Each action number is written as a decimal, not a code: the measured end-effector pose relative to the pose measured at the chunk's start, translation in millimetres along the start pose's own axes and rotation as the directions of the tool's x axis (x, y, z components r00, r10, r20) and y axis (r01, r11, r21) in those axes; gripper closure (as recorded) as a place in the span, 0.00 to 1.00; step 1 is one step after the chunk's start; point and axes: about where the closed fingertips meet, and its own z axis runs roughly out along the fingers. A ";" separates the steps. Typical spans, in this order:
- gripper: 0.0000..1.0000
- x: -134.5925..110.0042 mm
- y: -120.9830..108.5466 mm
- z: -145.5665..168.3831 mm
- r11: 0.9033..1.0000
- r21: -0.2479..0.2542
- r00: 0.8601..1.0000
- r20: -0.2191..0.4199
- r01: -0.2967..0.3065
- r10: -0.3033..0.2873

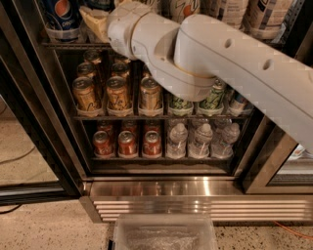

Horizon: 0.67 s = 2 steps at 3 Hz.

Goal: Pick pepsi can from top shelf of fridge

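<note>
A pepsi can, dark blue with the round logo, stands at the left end of the top shelf of the fridge. My gripper is at the top shelf, just right of this can and holding another pepsi can. My thick white arm reaches in from the right and hides the middle of the shelf. Green-and-white cans and pale cans stand further right on the same shelf.
Gold cans and green cans fill the middle shelf. Red cans and water bottles fill the lower shelf. A clear plastic bin sits on the floor in front. The black door frame stands at the left.
</note>
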 end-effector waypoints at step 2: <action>1.00 -69.2 -41.5 -14.2 1.000 0.017 0.986 0.161 0.025 -0.028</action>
